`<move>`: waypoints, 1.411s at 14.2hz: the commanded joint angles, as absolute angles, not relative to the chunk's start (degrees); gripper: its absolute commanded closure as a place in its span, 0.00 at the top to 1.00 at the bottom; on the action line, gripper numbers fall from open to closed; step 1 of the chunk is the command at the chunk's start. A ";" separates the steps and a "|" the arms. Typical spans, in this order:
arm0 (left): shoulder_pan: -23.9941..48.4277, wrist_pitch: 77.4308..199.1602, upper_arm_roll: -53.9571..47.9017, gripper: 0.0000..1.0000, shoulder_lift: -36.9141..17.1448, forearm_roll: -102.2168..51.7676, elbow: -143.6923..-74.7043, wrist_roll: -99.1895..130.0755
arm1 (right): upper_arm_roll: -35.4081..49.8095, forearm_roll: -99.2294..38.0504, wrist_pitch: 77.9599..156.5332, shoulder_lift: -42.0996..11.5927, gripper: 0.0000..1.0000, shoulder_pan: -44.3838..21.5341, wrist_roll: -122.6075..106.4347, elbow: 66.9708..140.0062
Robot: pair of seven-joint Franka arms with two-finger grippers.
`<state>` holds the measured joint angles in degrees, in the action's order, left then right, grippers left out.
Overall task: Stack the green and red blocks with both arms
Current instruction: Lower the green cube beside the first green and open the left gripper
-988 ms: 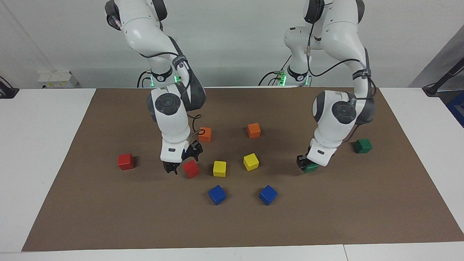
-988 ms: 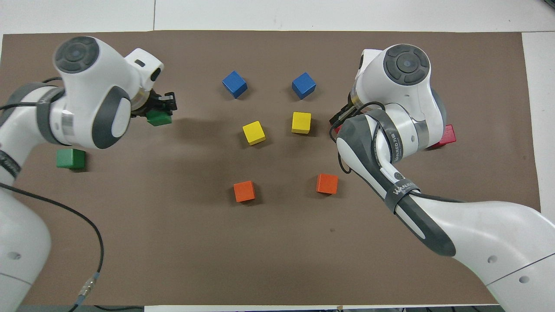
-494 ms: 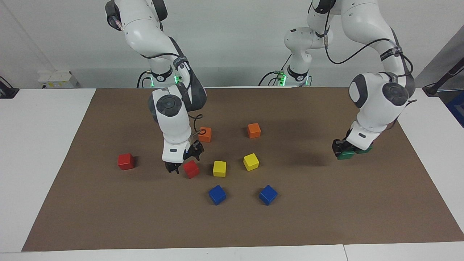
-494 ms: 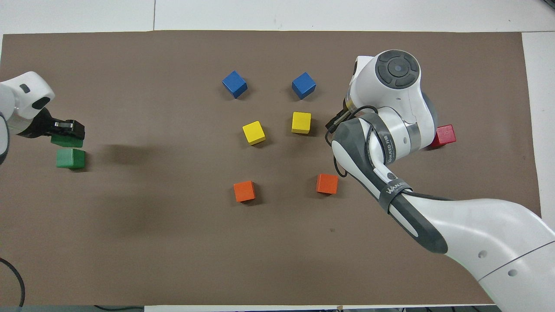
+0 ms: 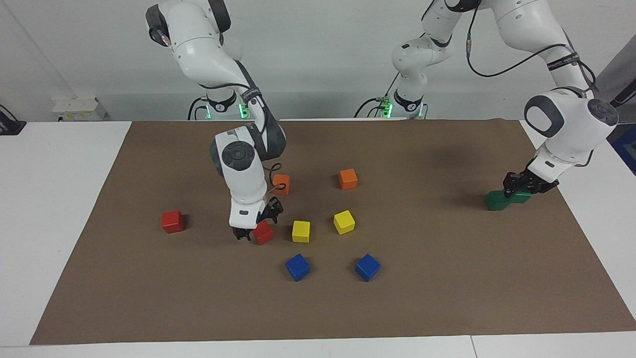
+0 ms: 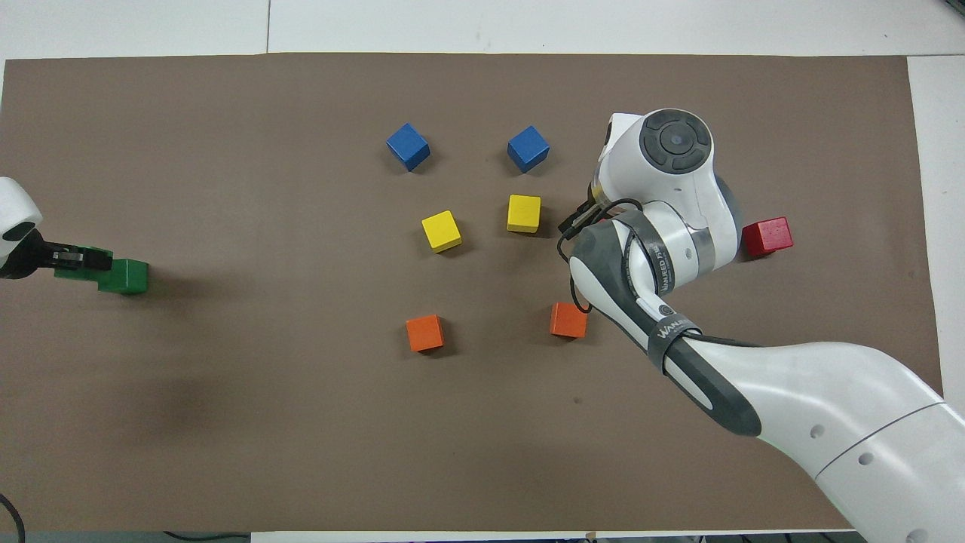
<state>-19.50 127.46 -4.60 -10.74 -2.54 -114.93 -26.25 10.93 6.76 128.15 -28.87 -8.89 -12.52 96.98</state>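
Observation:
My left gripper [image 5: 521, 185] is shut on a dark green block [image 5: 520, 197], holding it low over the mat's edge at the left arm's end. That block partly overlaps the second green block [image 5: 495, 201], which rests on the mat. In the overhead view the held green block [image 6: 81, 264] sits beside the resting one [image 6: 127, 276]. My right gripper [image 5: 255, 227] is open and low, with a red block [image 5: 263, 232] between its fingers. The overhead view hides this block under the arm. A second red block [image 5: 172, 221] lies toward the right arm's end of the table.
On the brown mat [image 5: 149, 298] two yellow cubes [image 5: 300, 231] [image 5: 344, 222] lie beside the red block at the right gripper. Two orange cubes [image 5: 281, 184] [image 5: 348, 178] lie nearer the robots. Two blue cubes [image 5: 297, 267] [image 5: 367, 267] lie farther out.
The left arm swung the green block toward its own end of the table, up to the other green block. The right gripper edged over and down around the red block.

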 commanded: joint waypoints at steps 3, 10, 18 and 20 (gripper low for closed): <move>-20.39 132.00 -5.27 0.00 -7.21 -4.39 -120.14 -28.04 | 11.34 5.98 131.22 -28.57 0.87 -8.61 -11.25 99.75; -20.21 135.79 -5.27 0.00 -6.68 -4.39 -122.87 -27.86 | 10.90 5.98 127.90 -25.68 0.00 -7.13 -10.12 99.41; -19.51 137.55 -5.19 1.00 -7.21 -4.39 -123.13 -28.30 | 10.63 5.89 115.67 -13.63 0.00 10.98 0.27 103.35; -19.51 137.29 -5.19 1.00 -7.21 -4.39 -123.13 -28.21 | 10.72 5.80 116.27 -12.92 0.00 13.61 -4.28 105.37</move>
<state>-19.53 135.88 -5.20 -8.90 -3.11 -120.95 -26.91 9.88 6.74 115.08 -14.84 11.75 -1.83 101.49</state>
